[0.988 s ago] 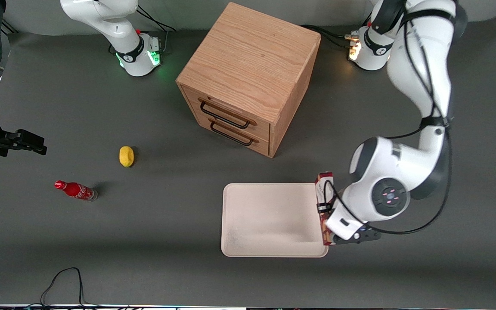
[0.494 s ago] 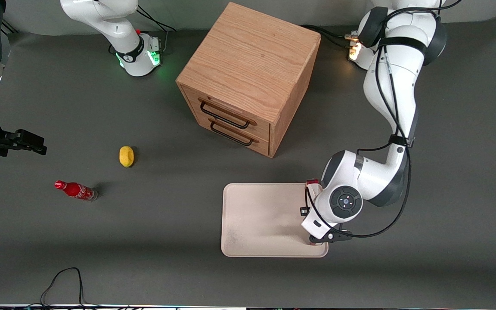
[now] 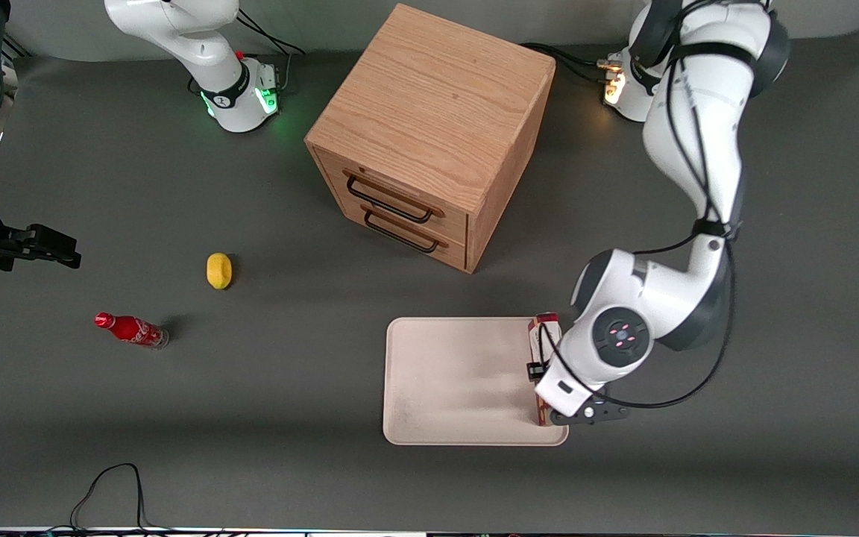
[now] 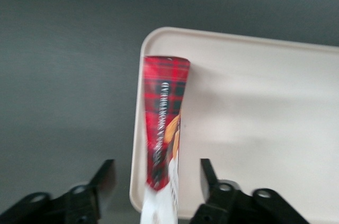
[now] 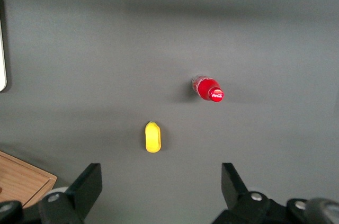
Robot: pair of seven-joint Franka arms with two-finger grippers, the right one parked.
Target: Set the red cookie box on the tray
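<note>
The red cookie box is a long dark-red carton lying on its narrow side on the cream-white tray, along the tray's rim toward the working arm's end. My gripper hangs right above the box, and the wrist hides the box's middle. In the left wrist view the box runs between my gripper's two black fingers, with a gap on each side. The gripper is open and touches nothing. The tray spreads out beside the box.
A wooden two-drawer cabinet stands farther from the front camera than the tray. A yellow fruit and a small red soda bottle lie toward the parked arm's end of the table. A black cable loops at the near table edge.
The arm brought the box from just outside the tray's rim onto the tray and lowered it. Since then the wrist has risen a little, and the box stays on the tray.
</note>
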